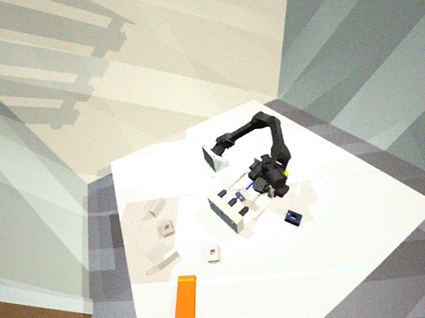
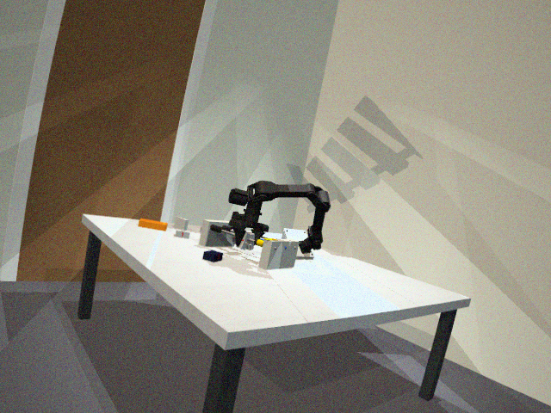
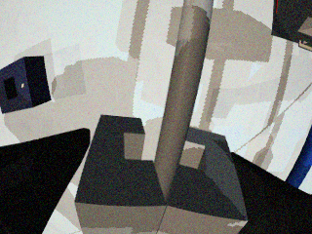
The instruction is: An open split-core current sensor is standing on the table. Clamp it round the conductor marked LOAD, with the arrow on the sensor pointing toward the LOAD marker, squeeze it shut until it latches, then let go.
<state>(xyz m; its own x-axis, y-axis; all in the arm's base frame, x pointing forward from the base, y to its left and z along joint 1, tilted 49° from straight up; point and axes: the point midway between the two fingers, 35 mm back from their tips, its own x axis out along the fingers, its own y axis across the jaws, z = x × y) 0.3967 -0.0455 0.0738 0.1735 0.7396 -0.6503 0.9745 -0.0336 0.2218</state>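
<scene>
The pale grey split-core sensor (image 1: pixel 271 192) (image 2: pixel 247 241) (image 3: pixel 122 180) sits around a grey conductor (image 3: pixel 182 88). In the wrist view its two dark-faced halves meet at the near seam, with the conductor between them and a gap farther up. Whether it is latched cannot be told. My gripper (image 1: pixel 272 189) (image 2: pixel 249 240) (image 3: pixel 159 148) is open, one finger on each side of the sensor. The left finger stands clear of it; the right one is close beside it, contact unclear. A yellow marker (image 1: pixel 286 173) (image 2: pixel 260 243) shows by the far panel; its text and the sensor's arrow are not readable.
Upright grey panels (image 1: pixel 227 213) (image 2: pixel 278 255) hold the conductor ends. A blue conductor (image 1: pixel 249 185) (image 3: pixel 303 163) runs alongside. A dark blue block (image 1: pixel 297 221) (image 2: pixel 213 255) (image 3: pixel 38 80) lies nearby. An orange block (image 1: pixel 185 298) (image 2: pixel 152 224) and a small pale block (image 1: pixel 214 257) lie farther off.
</scene>
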